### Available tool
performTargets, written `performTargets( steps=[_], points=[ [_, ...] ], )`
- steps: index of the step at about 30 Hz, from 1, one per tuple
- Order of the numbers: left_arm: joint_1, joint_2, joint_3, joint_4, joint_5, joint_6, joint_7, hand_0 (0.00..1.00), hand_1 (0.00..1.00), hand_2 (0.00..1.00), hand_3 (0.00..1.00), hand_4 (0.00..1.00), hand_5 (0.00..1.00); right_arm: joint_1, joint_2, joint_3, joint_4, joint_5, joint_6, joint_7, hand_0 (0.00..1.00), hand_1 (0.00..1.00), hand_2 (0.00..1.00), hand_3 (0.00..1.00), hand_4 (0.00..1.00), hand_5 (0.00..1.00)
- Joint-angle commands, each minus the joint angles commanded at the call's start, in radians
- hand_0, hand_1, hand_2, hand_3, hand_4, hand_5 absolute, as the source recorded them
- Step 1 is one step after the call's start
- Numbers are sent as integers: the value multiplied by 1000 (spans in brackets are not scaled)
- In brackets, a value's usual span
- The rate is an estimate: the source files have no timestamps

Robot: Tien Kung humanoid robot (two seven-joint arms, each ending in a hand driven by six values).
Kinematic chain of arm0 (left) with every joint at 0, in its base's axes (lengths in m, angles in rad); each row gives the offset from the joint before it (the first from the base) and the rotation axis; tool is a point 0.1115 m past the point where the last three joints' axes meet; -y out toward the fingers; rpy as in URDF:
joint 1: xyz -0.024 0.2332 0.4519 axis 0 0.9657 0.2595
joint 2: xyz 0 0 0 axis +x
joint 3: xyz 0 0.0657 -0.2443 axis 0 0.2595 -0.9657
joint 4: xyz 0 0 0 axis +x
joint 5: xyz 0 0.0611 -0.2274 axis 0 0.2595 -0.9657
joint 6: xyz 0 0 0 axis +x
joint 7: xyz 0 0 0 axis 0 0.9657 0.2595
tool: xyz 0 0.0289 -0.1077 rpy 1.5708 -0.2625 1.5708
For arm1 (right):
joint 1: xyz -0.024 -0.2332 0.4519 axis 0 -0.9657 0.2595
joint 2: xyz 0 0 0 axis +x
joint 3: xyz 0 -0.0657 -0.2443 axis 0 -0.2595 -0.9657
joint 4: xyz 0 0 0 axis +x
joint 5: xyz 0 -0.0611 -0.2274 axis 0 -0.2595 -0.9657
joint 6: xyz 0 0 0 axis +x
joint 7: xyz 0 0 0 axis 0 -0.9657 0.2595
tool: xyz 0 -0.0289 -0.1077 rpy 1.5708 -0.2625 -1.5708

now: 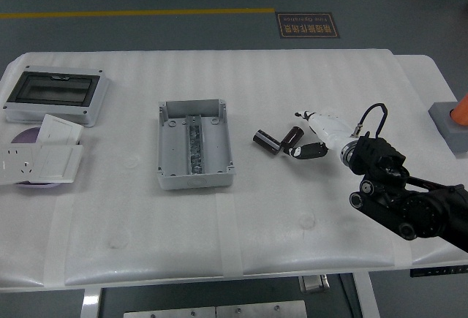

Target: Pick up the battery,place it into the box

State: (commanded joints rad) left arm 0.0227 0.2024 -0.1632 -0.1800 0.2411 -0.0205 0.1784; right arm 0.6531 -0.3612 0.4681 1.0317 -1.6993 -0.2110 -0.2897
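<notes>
Right arm cut off by the right edge of the view, only forearm and right hand (316, 134) visible; left arm nowhere in view. Fingertips hard to separate from the dark objects beneath them, so hand state impossible to tell with certainty: seemingly spread wide open at a battery (292, 137), contact unclear. Two batteries counted, both dark cylinders right of centre on the white worktop (292, 77): one under the fingers, lying flat, long axis running from near-left to far-right; the other battery lying free (267, 141) just to its left, long axis running from far-left to near-right. One grey open box (194, 145) at centre, well apart to the left of both. One lidded enclosure (55, 96) at far left, one white socket plate (40, 164) near it. Orange cone (461, 112) cropped at right edge.
</notes>
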Motion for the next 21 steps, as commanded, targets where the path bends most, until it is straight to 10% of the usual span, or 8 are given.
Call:
performTargets(
  steps=[21],
  points=[
    [1,0,-9,0,7,0,1,660,668,619,658,665,344,-15,15,-37,-23,-18,-75,-16,773,780,739,879,859,539]
  ],
)
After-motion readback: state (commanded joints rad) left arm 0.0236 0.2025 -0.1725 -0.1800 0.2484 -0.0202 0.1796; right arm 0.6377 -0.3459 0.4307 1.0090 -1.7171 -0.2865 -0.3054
